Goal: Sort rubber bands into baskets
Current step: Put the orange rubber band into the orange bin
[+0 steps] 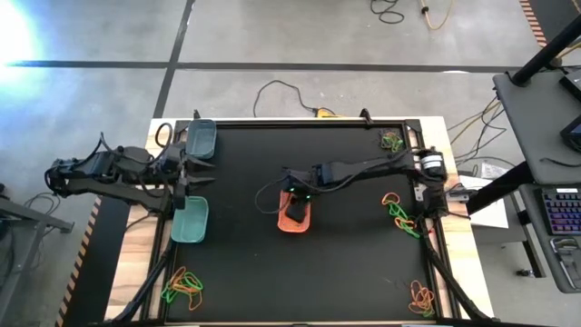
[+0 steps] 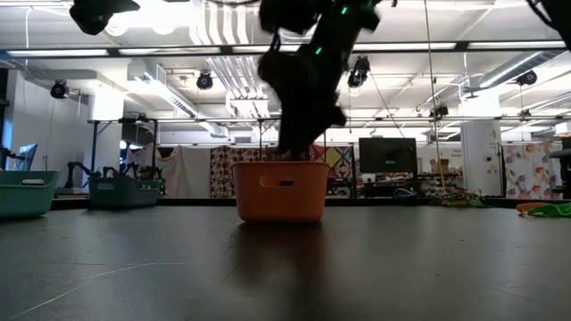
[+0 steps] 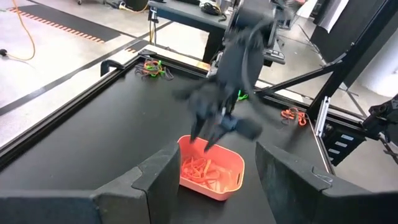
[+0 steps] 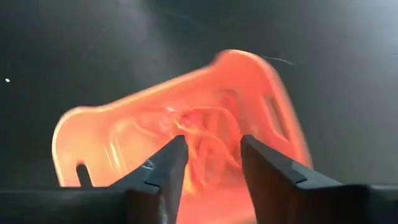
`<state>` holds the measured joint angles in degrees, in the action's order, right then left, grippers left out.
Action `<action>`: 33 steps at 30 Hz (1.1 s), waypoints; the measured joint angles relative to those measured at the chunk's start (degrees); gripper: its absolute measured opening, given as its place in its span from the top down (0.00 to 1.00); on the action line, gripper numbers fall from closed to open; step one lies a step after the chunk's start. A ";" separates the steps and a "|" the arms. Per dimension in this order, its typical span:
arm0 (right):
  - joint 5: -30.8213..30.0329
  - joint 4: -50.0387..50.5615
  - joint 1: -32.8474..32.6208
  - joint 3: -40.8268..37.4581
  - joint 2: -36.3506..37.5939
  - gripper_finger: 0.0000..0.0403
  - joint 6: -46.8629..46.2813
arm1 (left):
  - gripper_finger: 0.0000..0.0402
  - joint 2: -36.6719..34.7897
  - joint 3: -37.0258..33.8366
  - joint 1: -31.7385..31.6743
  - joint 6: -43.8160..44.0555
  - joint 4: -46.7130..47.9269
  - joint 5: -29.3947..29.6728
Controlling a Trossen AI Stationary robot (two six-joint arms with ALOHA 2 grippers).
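Both arms are dark, near black, built of slim tubular links joined by bulkier rounded housings. The right arm [image 1: 363, 169] carries a silver-ringed joint near its base and a small green light glowing near its claw [image 1: 295, 193]. Thin black cables loop along the left arm [image 1: 109, 173]. The left claw's fingers [image 3: 292, 180] are broad, matte black, angular wedges.
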<state>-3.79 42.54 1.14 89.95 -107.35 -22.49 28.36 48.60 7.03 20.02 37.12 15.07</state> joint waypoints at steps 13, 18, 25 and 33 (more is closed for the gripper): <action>-1.71 19.16 4.97 -25.24 23.98 0.46 -23.68 | 0.52 0.59 0.00 0.00 0.57 -0.73 0.00; 2.55 18.46 7.44 -38.94 30.37 0.48 -34.11 | 0.52 2.01 0.00 0.02 1.03 -1.93 -0.58; 4.67 15.79 11.48 -46.61 29.97 0.50 -35.26 | 0.52 4.26 0.00 0.02 0.96 -4.37 -0.67; 6.11 13.90 15.63 -49.61 29.52 0.58 -33.73 | 0.52 4.72 0.00 0.01 1.14 -4.68 -0.66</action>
<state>2.33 56.44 16.77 40.35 -77.82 -56.22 33.08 48.60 7.03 21.16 32.45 14.41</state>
